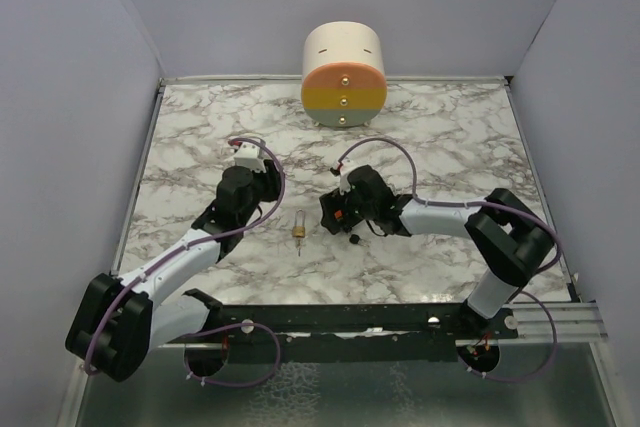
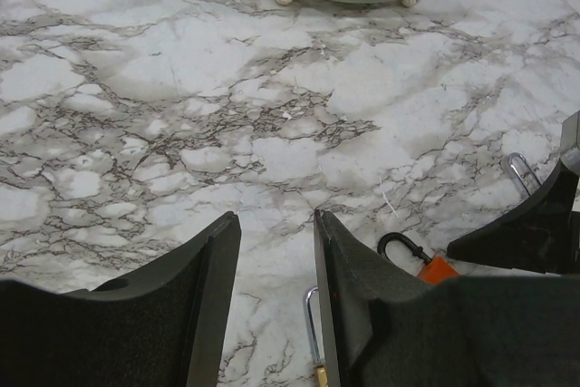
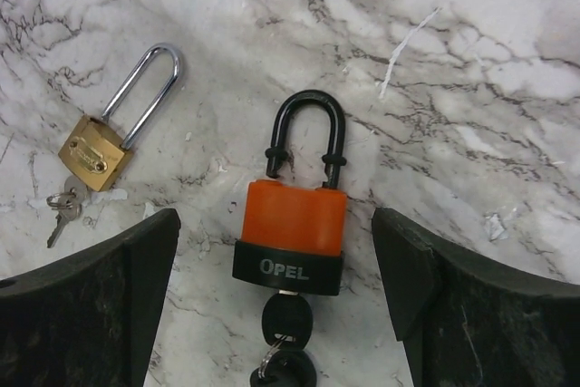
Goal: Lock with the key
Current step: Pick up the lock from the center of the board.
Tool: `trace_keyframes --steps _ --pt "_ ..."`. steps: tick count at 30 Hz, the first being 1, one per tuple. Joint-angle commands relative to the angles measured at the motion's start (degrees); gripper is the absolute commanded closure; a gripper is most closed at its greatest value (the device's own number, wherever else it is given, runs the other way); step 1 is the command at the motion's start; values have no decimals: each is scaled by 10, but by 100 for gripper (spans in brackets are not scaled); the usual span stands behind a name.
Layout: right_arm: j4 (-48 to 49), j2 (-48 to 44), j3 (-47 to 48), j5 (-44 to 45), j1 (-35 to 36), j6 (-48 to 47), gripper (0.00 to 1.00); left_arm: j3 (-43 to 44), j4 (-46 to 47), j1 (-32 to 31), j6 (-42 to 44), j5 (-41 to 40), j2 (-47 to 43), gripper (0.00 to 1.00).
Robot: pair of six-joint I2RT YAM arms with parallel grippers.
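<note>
**Key seated in the orange padlock, the lock not yet grasped**

The left claw [image 2: 276, 224] is held partly open above the table [image 2: 136, 88], with nothing between its fingers. Just to its right a brass padlock [image 3: 93, 153] is laid flat, with small keys [image 3: 61, 208] beside it. Further right, the orange padlock [image 3: 290, 224] is laid flat between the widely spread fingers of the right claw [image 3: 275, 217], by which nothing is gripped. The key [image 3: 288, 319] is seen at the lock's base, apparently seated in the keyway. The step in hand is judged to be the approach to the lock body. Next, the lock body must be gripped and lifted.
</note>
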Motion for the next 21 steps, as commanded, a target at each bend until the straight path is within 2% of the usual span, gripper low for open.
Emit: trace_keyframes --steps 1,21 --pt "-20 17 23 49 23 7 14 6 13 5 -9 3 15 59" --pt "-72 38 16 126 35 41 32 18 14 7 -15 31 28 59"
